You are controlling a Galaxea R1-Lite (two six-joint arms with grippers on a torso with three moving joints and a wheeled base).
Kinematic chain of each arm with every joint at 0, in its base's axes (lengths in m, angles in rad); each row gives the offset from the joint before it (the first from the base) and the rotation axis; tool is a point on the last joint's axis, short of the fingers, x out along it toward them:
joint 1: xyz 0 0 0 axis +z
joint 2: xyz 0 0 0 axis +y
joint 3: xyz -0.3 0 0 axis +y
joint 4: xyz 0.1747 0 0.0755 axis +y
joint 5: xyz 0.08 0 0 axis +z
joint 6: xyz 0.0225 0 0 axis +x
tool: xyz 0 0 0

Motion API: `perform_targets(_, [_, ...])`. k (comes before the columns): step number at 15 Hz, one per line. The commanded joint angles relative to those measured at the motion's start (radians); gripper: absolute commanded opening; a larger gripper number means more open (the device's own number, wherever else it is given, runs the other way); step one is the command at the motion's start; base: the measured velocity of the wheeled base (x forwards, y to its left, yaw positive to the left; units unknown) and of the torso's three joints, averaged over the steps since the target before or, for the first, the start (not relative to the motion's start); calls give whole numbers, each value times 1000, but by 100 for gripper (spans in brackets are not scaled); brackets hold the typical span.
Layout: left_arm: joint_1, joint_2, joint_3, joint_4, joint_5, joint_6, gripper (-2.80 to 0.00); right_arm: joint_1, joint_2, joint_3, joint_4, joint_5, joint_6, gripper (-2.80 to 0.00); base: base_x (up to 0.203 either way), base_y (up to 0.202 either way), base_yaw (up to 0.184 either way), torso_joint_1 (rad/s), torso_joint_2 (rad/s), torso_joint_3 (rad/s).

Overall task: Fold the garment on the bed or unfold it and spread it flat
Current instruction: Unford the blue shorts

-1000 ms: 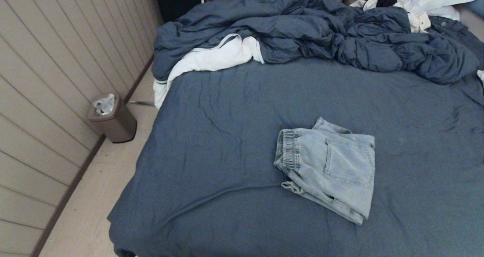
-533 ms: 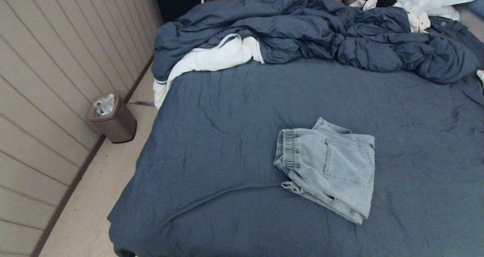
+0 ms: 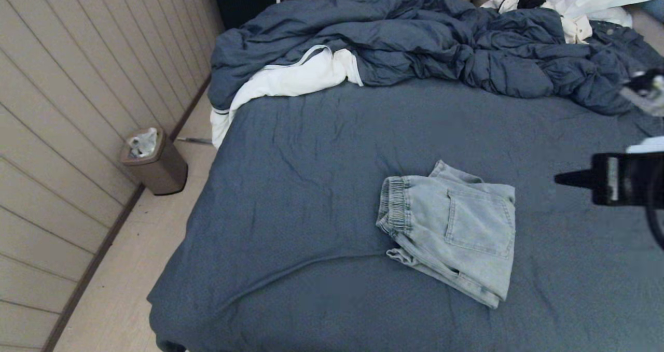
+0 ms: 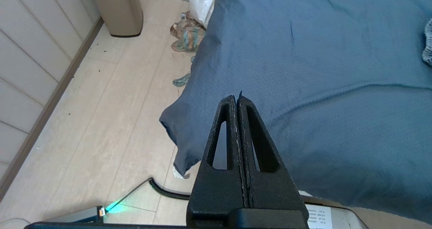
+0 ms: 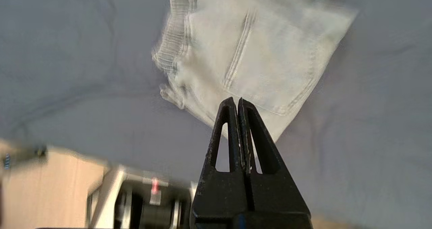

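garment (image 3: pixel 451 230) folded on bed (image 3: pixel 311 186), patch pocket up, waistband left.

In the head view the right gripper (image 3: pixel 563 179) juts in from the right edge, its arm cut off. The right wrist view blurs the shorts (image 5: pixel 249 57), hiding their fabric detail. In the left wrist view only a sliver of the shorts (image 4: pixel 428 43) shows at the edge. The bed (image 3: pixel 321 196) runs past the frame.

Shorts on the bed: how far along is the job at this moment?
Barely begun. The shorts lie folded and untouched on the bed. The right end effector, shut and empty, is off to their right; the left end effector, shut, sits by the bed's corner. Grasping and spreading remain.
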Motion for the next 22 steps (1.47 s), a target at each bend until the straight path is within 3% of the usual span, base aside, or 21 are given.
perform_targets(1, [0,0,0,0,1,-1,-280,66,354,-201,166,-47,12,-280,0,0,0,0,0,0])
perform_targets(4, [0,0,0,0,1,-1,-280,231,548,-346,250,-186,26,-280,0,0,0,0,0,0])
perform_targets(7, [0,0,0,0,1,-1,-280,346,654,-419,270,-244,49,-280,0,0,0,0,0,0])
perform_targets(8, [0,0,0,0,1,-1,-280,359,679,-432,269,-273,56,0,0,0,0,0,0,0])
perform_targets(15, [0,0,0,0,1,-1,-280,366,817,-559,263,-314,59,0,0,0,0,0,0,0])
perform_targets(19, [0,0,0,-1,1,-1,-280,371,914,-679,253,-425,84,0,0,0,0,0,0,0])
perform_targets(22, [0,0,0,-1,1,-1,-280,389,955,-684,121,-515,88,0,0,0,0,0,0,0])
